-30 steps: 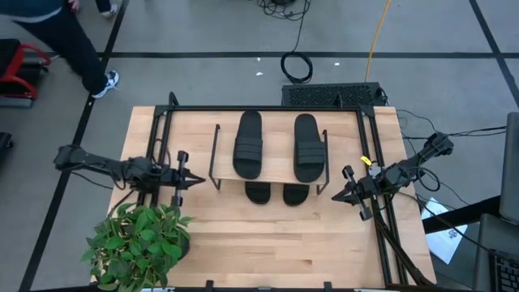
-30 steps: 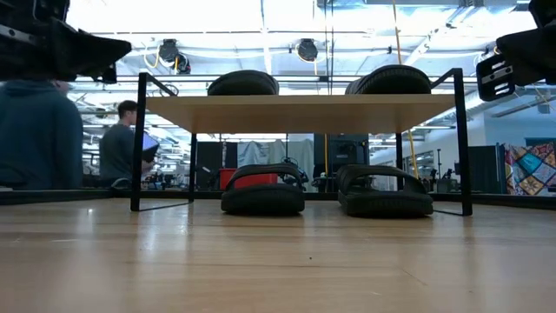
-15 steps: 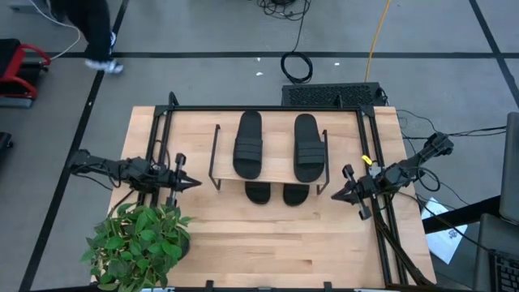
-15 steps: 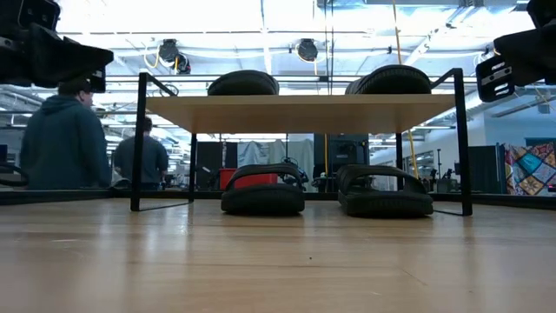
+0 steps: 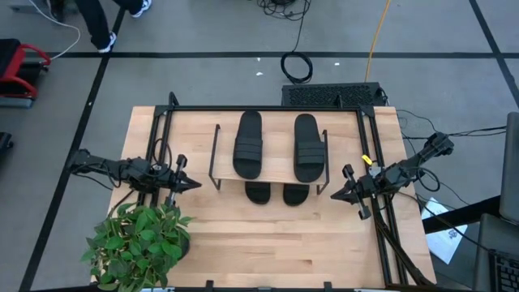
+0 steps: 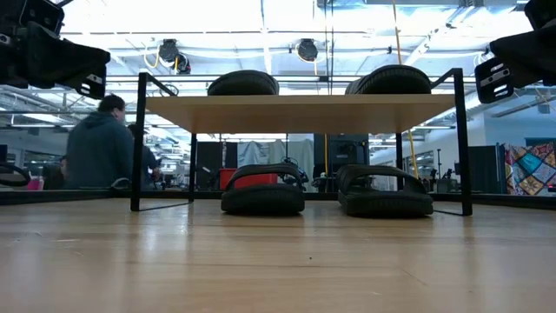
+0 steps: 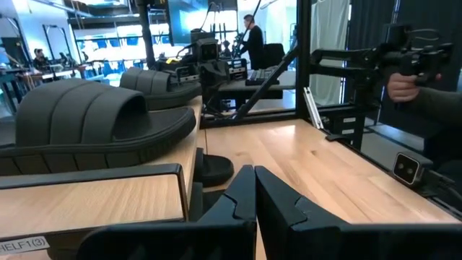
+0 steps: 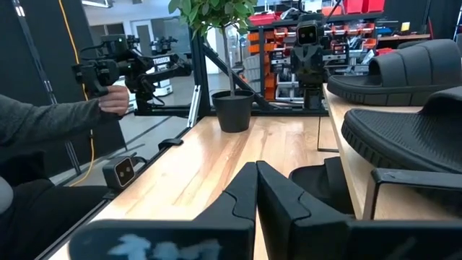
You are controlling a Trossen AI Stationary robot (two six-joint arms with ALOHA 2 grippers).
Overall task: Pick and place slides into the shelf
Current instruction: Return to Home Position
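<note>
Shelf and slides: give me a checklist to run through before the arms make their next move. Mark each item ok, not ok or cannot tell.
1. Top slides lie side by side on the board of the shelf: ok.
2. Lower slides sit under the board, between the legs: ok.
3. Shelf stands level on the table, all visible feet down: ok.
4. Left claw is shut, holds nothing and is clear of the shelf: ok.
5. Right claw is shut, holds nothing and is clear of the shelf: ok.
</note>
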